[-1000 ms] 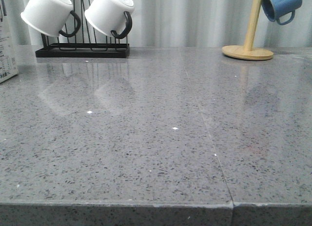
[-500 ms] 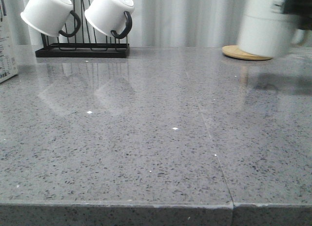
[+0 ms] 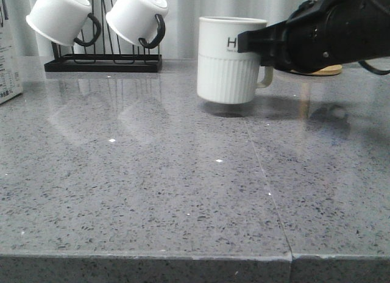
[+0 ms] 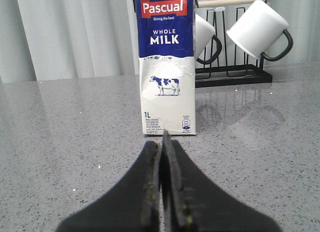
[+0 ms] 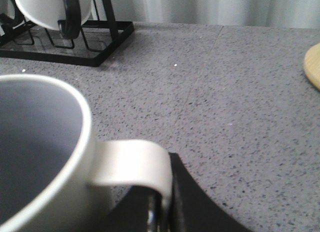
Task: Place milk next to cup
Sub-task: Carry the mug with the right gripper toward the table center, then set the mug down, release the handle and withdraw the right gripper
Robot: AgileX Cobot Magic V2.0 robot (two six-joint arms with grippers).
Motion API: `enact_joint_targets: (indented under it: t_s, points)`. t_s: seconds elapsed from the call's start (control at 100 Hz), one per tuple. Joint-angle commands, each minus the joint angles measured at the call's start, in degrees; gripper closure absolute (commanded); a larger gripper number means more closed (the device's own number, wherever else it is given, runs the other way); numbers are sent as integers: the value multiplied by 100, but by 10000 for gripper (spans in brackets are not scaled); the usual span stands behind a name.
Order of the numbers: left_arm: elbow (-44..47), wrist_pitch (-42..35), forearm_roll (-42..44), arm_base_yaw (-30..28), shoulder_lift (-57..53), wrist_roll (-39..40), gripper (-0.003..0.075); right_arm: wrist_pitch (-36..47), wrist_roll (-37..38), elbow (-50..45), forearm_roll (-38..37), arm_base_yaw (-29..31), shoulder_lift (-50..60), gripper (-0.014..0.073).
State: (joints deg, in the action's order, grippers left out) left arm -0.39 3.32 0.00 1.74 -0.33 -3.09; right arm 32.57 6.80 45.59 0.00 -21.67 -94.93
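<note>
- The cup (image 3: 230, 60), a glossy white ribbed cylinder with black lettering, hangs just above the speckled grey stone worktop (image 3: 183, 191) at about 12 o'clock in the front view.
- The black right gripper (image 5: 161, 212) pinches its smooth white handle.
- The milk (image 4: 166, 62), a tall matte carton with a blue band and cow picture, stands upright at 9 o'clock.
- The left gripper (image 4: 163, 157) is pressed together, near the carton.
- Half a second ago the cup was a blur at 2 o'clock.
</note>
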Motion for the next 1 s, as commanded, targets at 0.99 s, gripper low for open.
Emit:
enact_joint_targets:
  t_s: [0.99]
  points:
    - [332,-467,-50,0,-127,1,741,201,12,-478,-272,-7,879,338]
